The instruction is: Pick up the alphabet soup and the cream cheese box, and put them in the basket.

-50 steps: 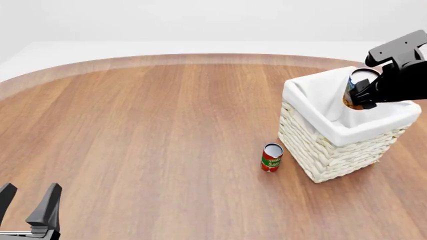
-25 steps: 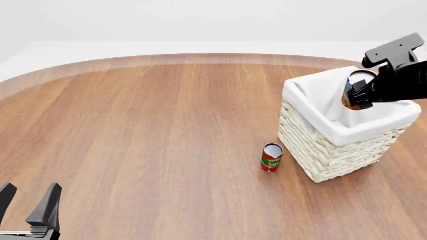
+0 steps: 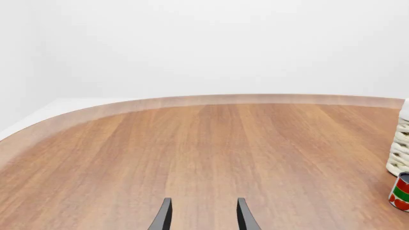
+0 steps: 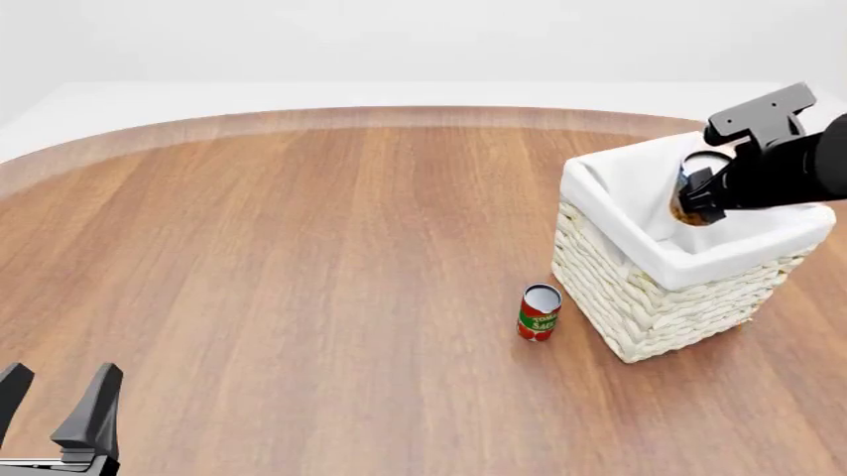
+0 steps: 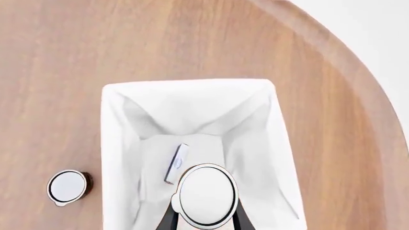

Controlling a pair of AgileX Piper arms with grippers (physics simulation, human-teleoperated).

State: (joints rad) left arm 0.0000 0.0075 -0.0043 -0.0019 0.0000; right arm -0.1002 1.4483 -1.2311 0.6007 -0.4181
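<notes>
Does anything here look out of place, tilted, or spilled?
Little stands out. Inside the basket, the cream cheese box stands on edge against the liner, not flat. The red-and-green can stands upright beside the basket. The right end effector holds the alphabet soup above it.

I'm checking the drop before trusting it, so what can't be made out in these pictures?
- Alphabet soup label: the right wrist view shows only its white top; in the front view the right gripper covers most of it.
- Cream cheese box: edge-on in the basket, print too small to read.
- Red-and-green can: cut off by the picture's edge in the left wrist view.
- Left gripper: body cut off by the front view's edge.
</notes>
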